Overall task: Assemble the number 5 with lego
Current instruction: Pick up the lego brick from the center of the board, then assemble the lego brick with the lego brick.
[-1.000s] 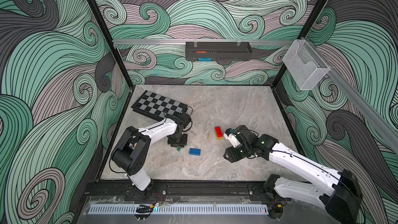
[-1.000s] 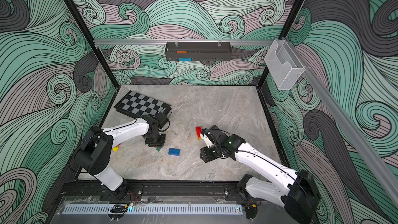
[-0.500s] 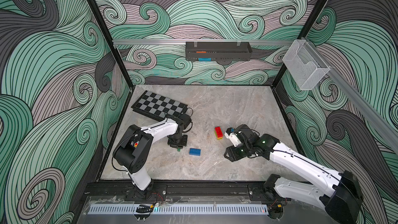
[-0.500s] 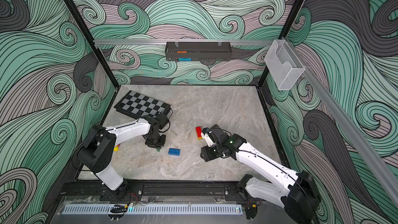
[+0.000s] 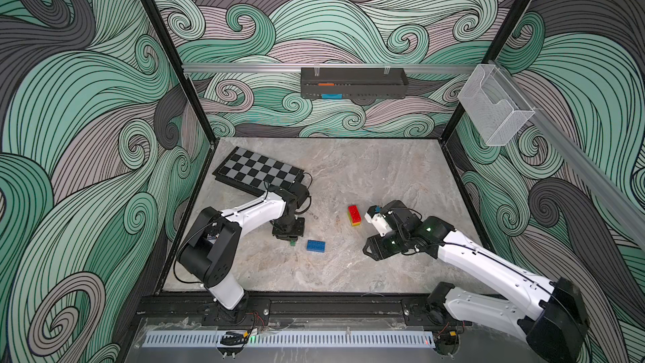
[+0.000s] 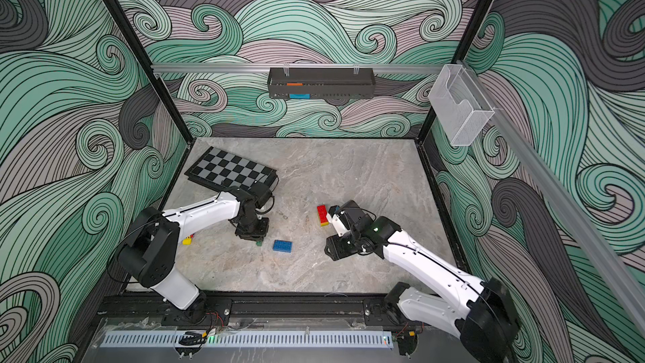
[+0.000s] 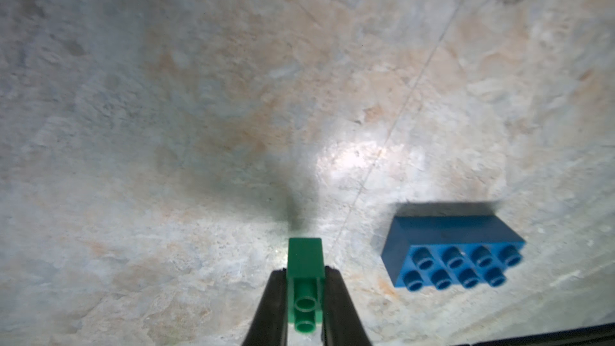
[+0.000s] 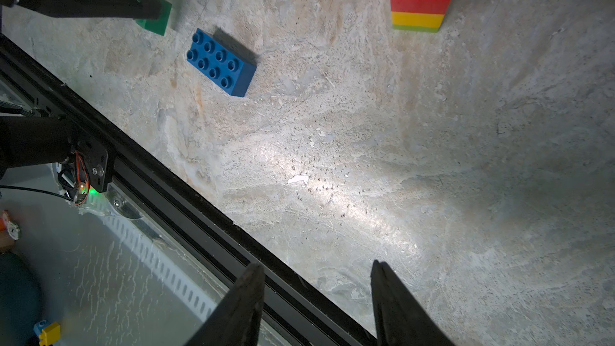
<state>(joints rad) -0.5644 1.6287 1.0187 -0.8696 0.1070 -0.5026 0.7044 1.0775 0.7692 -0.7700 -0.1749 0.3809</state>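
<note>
The marbled bench (image 5: 349,176) carries a chessboard (image 5: 258,171) left of centre in both top views. The right tool (image 8: 316,262), lower right of centre, stands half wide, holding nothing. The left tool (image 7: 304,271), just below the chessboard, pinches a dark green brick (image 7: 305,257). The red, yellow and lime green stack (image 5: 354,215) stands right of centre; the blue brick (image 5: 316,246) lies studs up just right of the left tool.

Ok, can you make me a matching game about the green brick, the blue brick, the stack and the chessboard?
1. green brick
2. blue brick
3. stack
4. chessboard

A. lying alone, studs up
B. flat near a far corner
C. pinched in the left end effector
D. upright, red over yellow over green

Pairs: 1-C, 2-A, 3-D, 4-B
</note>
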